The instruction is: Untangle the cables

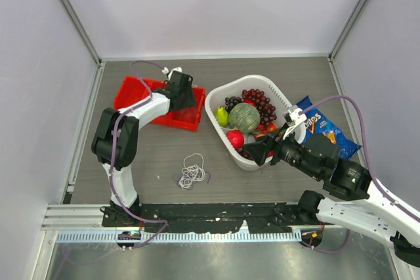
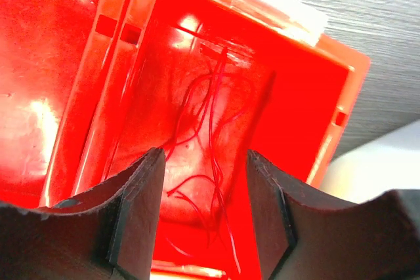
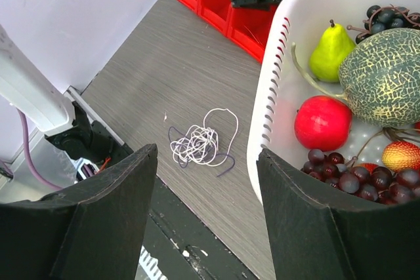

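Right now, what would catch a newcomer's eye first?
The white basket piled with fruit, right of centre, and the bright red bin at far left. On the table in front of them, a white-and-purple cable tangle lies loose; a red cable lies in the bin under the open left end effector.

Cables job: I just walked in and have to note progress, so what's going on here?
The left tool hovers open over the red bin, where a red cable lies loose. The right tool hangs open and empty beside the white fruit basket. A white and purple cable tangle lies on the table near the arms' bases, touched by neither tool.
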